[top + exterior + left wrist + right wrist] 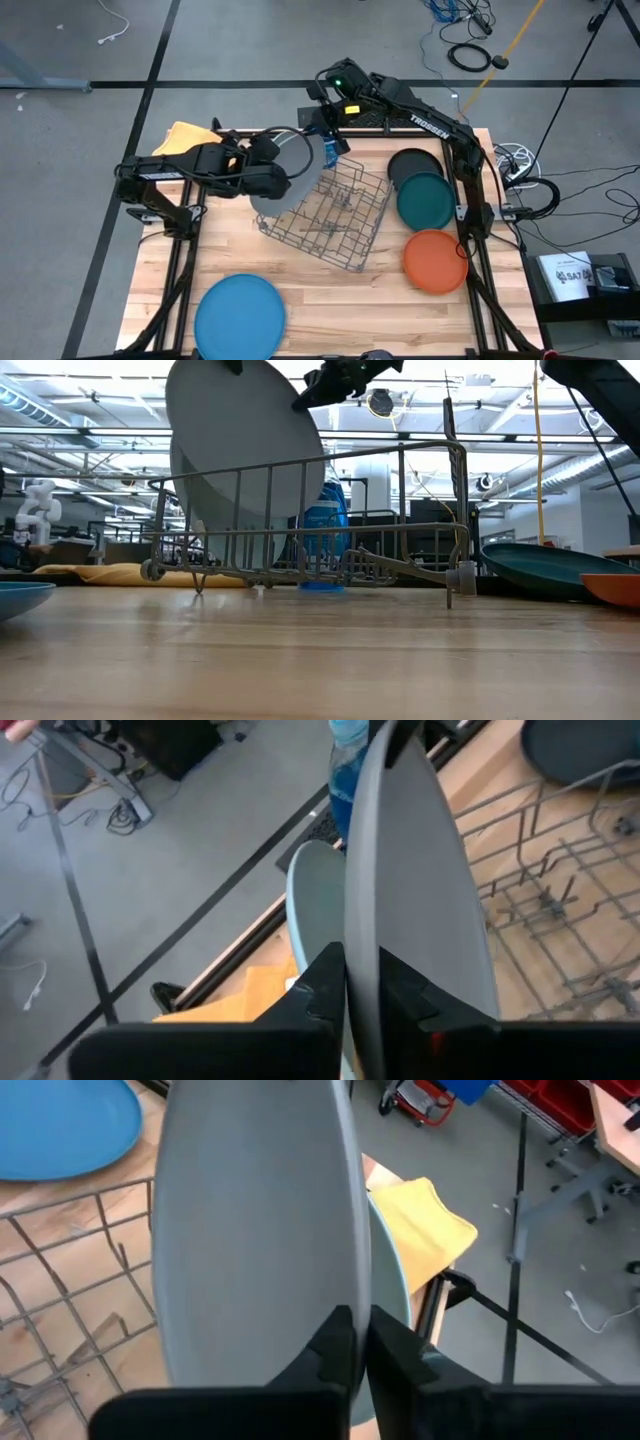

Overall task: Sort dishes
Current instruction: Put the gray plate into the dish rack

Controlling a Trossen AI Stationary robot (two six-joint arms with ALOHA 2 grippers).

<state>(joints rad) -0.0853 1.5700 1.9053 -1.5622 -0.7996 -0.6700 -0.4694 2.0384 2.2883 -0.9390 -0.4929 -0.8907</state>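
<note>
Wrist views – both pincers (pixel 360 985) (pixel 358 1342) pinch grey plate (pixel 250 1220); high view hides contact.

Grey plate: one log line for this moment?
grey plate: upright over wire rack | left gripper: shut on rim | right gripper: shut on rim

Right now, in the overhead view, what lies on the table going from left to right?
Yellow cloth → blue plate → wire rack → orange plate. The grey plate is held up, and the black and teal plates overlap, so I leave them out.
</note>
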